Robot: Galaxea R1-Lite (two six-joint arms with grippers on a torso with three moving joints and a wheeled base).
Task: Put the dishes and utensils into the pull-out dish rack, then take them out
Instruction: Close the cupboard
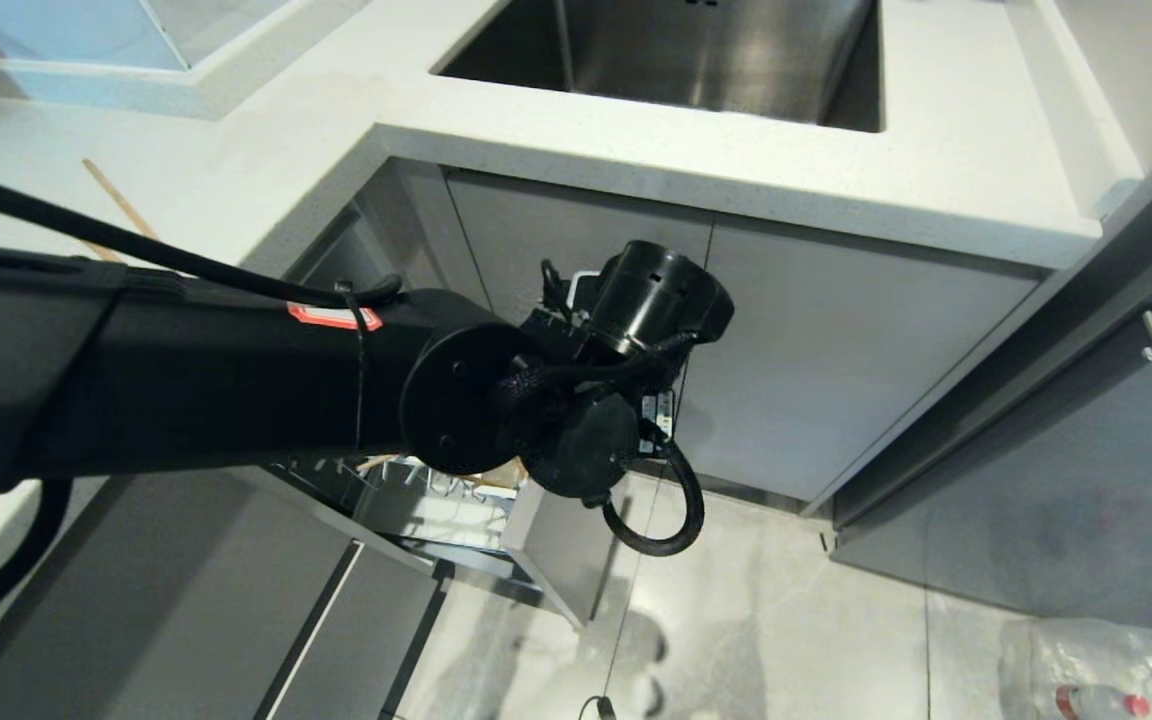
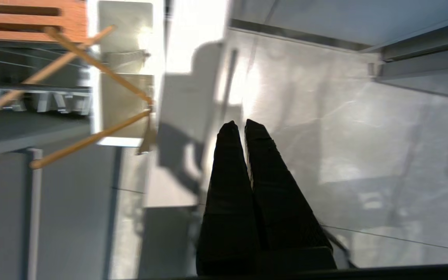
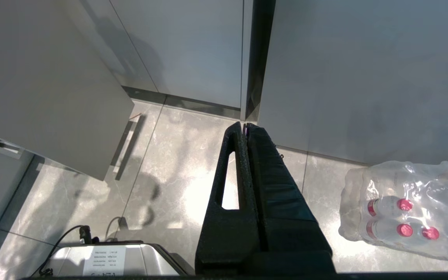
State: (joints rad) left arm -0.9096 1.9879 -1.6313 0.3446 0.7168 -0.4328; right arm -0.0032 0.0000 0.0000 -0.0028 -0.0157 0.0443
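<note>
The pull-out dish rack stands drawn out under the counter, mostly hidden by my left arm; its grey front panel faces the floor tiles. In the left wrist view, light wooden chopsticks lean crossed in the rack's white utensil cup, beside the wooden strip. My left gripper is shut and empty, hanging over the floor beside the cup and apart from it. Another wooden stick lies on the counter. The dishes are out of view. My right gripper is shut and parked low over the floor.
A steel sink is set in the white counter, above grey cabinet doors. A wrapped pack of bottles lies on the floor at the right. The robot's base shows below the right gripper.
</note>
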